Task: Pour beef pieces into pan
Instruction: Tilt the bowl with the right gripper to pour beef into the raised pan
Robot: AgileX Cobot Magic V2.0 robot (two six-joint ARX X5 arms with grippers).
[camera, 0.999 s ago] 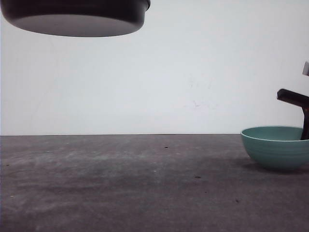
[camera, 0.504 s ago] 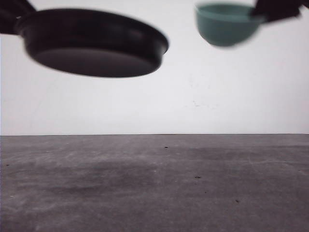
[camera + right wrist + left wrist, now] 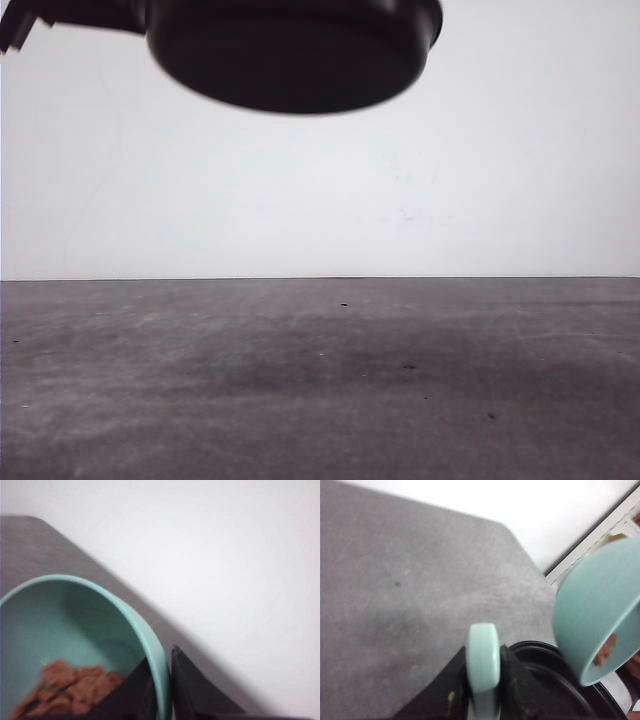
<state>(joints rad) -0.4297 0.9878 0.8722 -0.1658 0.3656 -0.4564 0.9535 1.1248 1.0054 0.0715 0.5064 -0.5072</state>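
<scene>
Beef pieces (image 3: 65, 690) heaped low inside tilted bowl (image 3: 592, 617), rim just above pan (image 3: 555, 680). Left gripper (image 3: 482, 690) clamped on pan handle (image 3: 482, 665); right gripper (image 3: 162, 690) pinching bowl rim. Risks: pieces overshooting pan's far edge from steep tilt; bowl slipping from thin rim pinch.

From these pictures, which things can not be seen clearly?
- Front view: the pan shows its underside; its inside is hidden, its handle cut off.
- Left wrist view: the bowl is blurred, cut by the edge.
- Right wrist view: the beef pieces are blurred, uncountable.
</scene>
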